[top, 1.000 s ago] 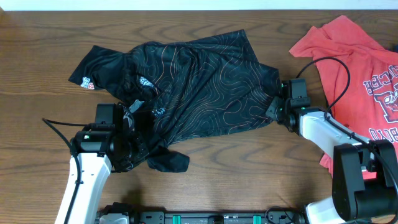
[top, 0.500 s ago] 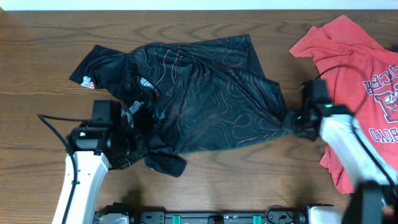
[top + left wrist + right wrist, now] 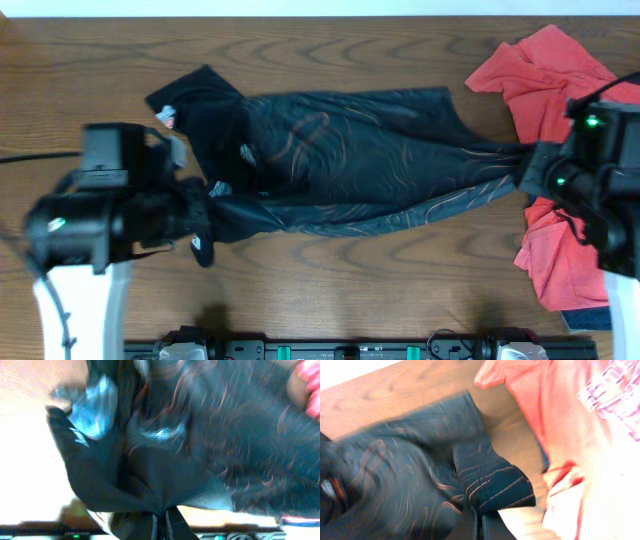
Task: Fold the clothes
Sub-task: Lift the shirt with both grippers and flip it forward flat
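The black sports shirt (image 3: 350,165) with thin orange contour lines hangs stretched between my two grippers, lifted above the table. My left gripper (image 3: 200,205) is shut on its left end; the left wrist view shows the cloth (image 3: 200,435) pinched in the jaws (image 3: 161,522). My right gripper (image 3: 530,165) is shut on the right end; the right wrist view shows the black cloth (image 3: 490,482) caught in the jaws (image 3: 479,525). The red T-shirt (image 3: 560,80) with white lettering lies crumpled at the right, partly hidden by my right arm, and shows in the right wrist view (image 3: 570,405).
The wooden table (image 3: 330,280) runs under everything. Its far edge meets a white wall at the top. A dark rail with the arm bases (image 3: 340,350) lies along the near edge.
Both arms have risen and pulled apart, left one leftward, right one rightward over the red T-shirt. The black shirt went from lying spread and rumpled to a broad sheet hanging from a taut near edge.
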Available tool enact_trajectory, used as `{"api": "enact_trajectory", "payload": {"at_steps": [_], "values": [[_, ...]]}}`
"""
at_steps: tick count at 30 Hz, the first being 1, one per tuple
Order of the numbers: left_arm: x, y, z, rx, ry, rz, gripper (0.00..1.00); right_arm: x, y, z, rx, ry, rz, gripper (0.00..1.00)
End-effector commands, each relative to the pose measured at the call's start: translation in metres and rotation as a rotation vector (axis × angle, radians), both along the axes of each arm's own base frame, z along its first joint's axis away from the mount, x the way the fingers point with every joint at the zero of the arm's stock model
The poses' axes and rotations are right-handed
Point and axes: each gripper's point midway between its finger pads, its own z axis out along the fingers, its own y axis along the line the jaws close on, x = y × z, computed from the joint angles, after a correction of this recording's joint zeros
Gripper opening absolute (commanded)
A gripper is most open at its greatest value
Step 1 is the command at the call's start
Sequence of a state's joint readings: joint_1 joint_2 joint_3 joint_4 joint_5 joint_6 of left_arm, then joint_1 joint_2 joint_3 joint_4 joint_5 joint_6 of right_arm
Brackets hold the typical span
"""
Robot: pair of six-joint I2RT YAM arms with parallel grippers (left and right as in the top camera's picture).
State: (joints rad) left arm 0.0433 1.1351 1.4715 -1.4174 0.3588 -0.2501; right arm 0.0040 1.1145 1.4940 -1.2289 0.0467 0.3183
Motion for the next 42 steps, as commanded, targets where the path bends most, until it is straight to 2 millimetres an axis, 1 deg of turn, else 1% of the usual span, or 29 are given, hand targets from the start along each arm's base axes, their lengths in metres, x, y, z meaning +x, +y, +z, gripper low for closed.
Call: {"api": "enact_trajectory", "payload": {"at_steps": [1,2,4,6,7,9,10,13,16,17,18,19,21,23,24,26,28,29,30,31,34,35,37,39,40,41,42], "values": [[0.008,0.015,0.052,0.046,-0.175,0.022,0.06,-0.004,-0.016,0.046,-0.090,-0.112,-0.022,0.01],[0.011,0.019,0.065,0.058,-0.224,0.029,0.06,-0.004,-0.015,0.056,-0.098,-0.139,-0.015,0.01],[0.018,0.029,0.092,0.082,-0.325,0.062,0.06,-0.003,-0.015,0.071,-0.102,-0.177,-0.013,0.01],[0.029,0.041,0.114,0.119,-0.424,0.104,0.06,0.002,-0.015,0.078,-0.115,-0.193,-0.001,0.01],[0.034,0.044,0.120,0.126,-0.455,0.111,0.06,0.004,-0.015,0.078,-0.114,-0.192,0.000,0.01],[0.046,0.047,0.125,0.133,-0.489,0.116,0.06,0.014,-0.013,0.071,-0.107,-0.169,0.009,0.01],[0.052,0.048,0.124,0.133,-0.486,0.115,0.06,0.020,-0.011,0.065,-0.101,-0.148,0.024,0.01],[0.074,0.052,0.107,0.125,-0.425,0.114,0.06,0.042,-0.005,0.046,-0.091,-0.085,0.068,0.01],[0.107,0.056,0.081,0.120,-0.350,0.096,0.06,0.076,-0.004,0.020,-0.087,-0.023,0.080,0.01],[0.123,0.057,0.071,0.123,-0.333,0.079,0.06,0.090,-0.003,0.011,-0.085,-0.011,0.083,0.01],[0.135,0.058,0.064,0.126,-0.328,0.068,0.06,0.101,-0.003,0.005,-0.084,-0.007,0.083,0.01],[0.154,0.059,0.057,0.126,-0.334,0.063,0.06,0.118,-0.003,-0.002,-0.084,-0.014,0.083,0.01],[0.192,0.057,0.053,0.105,-0.396,0.039,0.06,0.151,-0.004,-0.009,-0.087,-0.057,0.079,0.01],[0.230,0.050,0.059,0.071,-0.505,0.002,0.06,0.184,-0.005,-0.009,-0.089,-0.134,0.073,0.01],[0.249,0.046,0.067,0.039,-0.579,-0.020,0.06,0.198,-0.006,-0.006,-0.081,-0.179,0.061,0.01],[0.273,0.044,0.082,-0.007,-0.679,-0.008,0.06,0.217,-0.007,0.005,-0.064,-0.260,0.037,0.01],[0.289,0.050,0.108,-0.038,-0.787,0.039,0.06,0.228,-0.012,0.028,-0.035,-0.349,-0.001,0.01],[0.293,0.052,0.123,-0.044,-0.846,0.052,0.06,0.231,-0.015,0.041,-0.023,-0.390,-0.018,0.01],[0.296,0.054,0.144,-0.045,-0.918,0.056,0.05,0.233,-0.020,0.057,-0.016,-0.435,-0.034,0.01],[0.297,0.056,0.157,-0.045,-0.956,0.061,0.06,0.233,-0.023,0.072,-0.014,-0.470,-0.044,0.01],[0.290,0.062,0.206,-0.034,-1.069,0.071,0.06,0.227,-0.032,0.117,-0.020,-0.556,-0.062,0.01],[0.287,0.065,0.216,-0.028,-1.089,0.074,0.06,0.223,-0.035,0.128,-0.026,-0.568,-0.070,0.01],[0.279,0.071,0.233,-0.017,-1.111,0.086,0.06,0.214,-0.040,0.141,-0.050,-0.571,-0.077,0.01],[0.271,0.079,0.237,-0.009,-1.093,0.104,0.06,0.207,-0.045,0.140,-0.072,-0.536,-0.074,0.01],[0.267,0.083,0.234,-0.007,-1.071,0.116,0.06,0.203,-0.047,0.134,-0.083,-0.503,-0.071,0.01],[0.263,0.085,0.229,-0.012,-1.040,0.120,0.06,0.199,-0.048,0.123,-0.096,-0.452,-0.064,0.01],[0.257,0.083,0.218,-0.025,-0.987,0.104,0.06,0.192,-0.050,0.108,-0.107,-0.384,-0.062,0.01]]}}
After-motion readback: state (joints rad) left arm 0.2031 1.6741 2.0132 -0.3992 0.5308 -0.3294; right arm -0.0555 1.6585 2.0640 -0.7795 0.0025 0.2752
